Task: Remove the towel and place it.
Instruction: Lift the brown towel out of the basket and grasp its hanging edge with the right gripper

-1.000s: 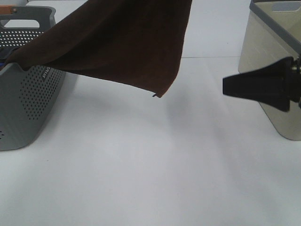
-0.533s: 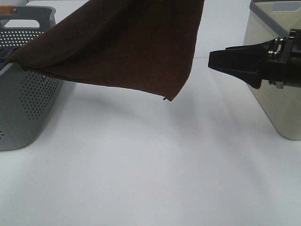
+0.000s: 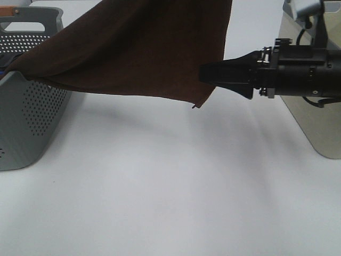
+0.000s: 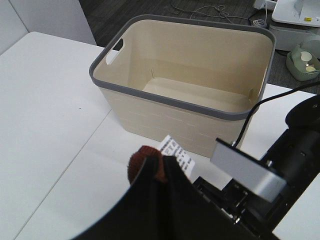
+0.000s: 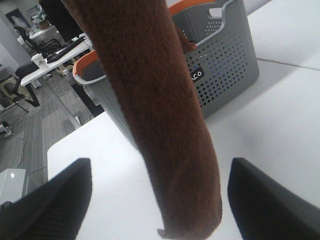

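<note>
Plain white tabletop (image 3: 160, 186), grey basket (image 3: 32, 122) at its left edge. The towel (image 3: 138, 48) hangs above, one end on the basket's rim, the lifted part pinched between the fingers of the left gripper (image 4: 155, 162). Fingers of the right gripper (image 5: 160, 167) sit wide apart around the towel's hanging edge.

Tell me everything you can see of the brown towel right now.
The towel is a large dark brown plush cloth with a stitched hem. One end lies over the rim of the grey basket; the rest rises out of the high view's top, lifted clear of the table. The left gripper is shut on a bunched bit, beside a white label. The lower corner hangs free. The right gripper is open, its fingers either side of the hanging edge, not closed on it.
</note>
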Robot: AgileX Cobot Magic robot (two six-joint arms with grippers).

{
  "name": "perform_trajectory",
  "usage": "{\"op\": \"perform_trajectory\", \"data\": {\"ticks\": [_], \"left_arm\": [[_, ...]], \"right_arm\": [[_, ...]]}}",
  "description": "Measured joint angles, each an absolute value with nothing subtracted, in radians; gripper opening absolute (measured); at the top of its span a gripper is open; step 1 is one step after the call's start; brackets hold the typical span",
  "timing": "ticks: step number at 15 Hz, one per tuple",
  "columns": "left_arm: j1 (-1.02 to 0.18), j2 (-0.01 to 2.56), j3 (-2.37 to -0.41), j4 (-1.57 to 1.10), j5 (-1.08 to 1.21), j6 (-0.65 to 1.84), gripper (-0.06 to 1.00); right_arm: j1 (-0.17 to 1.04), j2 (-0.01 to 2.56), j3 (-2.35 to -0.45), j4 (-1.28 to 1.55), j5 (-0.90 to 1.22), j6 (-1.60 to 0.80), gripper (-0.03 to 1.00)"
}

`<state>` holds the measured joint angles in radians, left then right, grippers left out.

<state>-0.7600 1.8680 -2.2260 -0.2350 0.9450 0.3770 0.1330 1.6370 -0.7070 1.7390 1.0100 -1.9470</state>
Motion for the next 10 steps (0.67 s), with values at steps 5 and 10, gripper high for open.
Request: {"op": "perform_trajectory", "data": {"ticks": [5, 10], "left_arm": [[-0.76, 1.868, -2.226, -0.235, 0.877, 0.377, 0.0], [-0.76, 1.868, -2.226, -0.222, 0.839, 0.377, 0.0]], "right_arm": [[0.176, 1.639, -0.719, 1.738, 0.881, -1.944, 0.58], [0.176, 1.639, -0.719, 1.738, 0.879, -1.944, 0.31]]}}
